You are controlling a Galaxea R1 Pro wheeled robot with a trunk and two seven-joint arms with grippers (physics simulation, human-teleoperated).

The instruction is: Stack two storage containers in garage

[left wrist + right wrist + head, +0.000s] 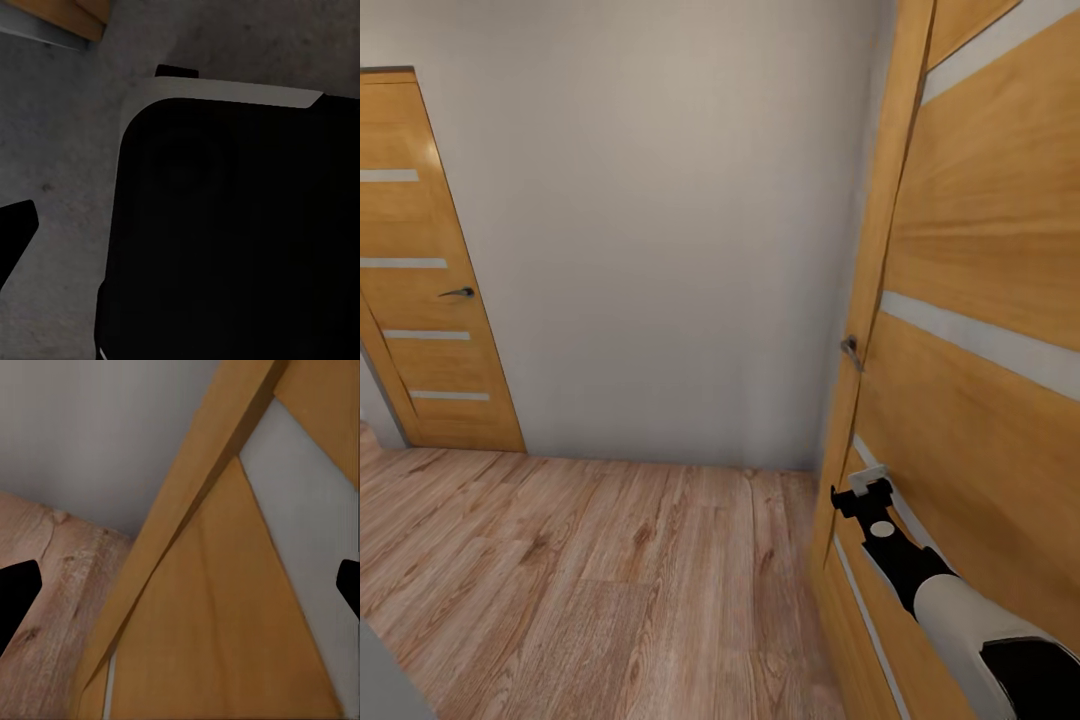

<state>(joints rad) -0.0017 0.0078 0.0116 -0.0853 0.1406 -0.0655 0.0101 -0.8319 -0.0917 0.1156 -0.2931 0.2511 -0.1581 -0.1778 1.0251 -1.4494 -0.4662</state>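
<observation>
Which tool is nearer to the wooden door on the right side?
Right. The right tool is at the wooden door, below its handle. The left tool hangs beside the robot's dark base.

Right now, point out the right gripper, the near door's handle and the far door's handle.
right gripper [869, 487]: head view, between its fingers.
near door's handle [851, 349]: head view, the metal lever.
far door's handle [459, 292]: head view, mid-lever.

Home hallway, wood plank floor [560, 580], plain grey wall [660, 230], two wood-panelled doors [430, 300]

Near door [980, 330] cut by frame edge
</observation>
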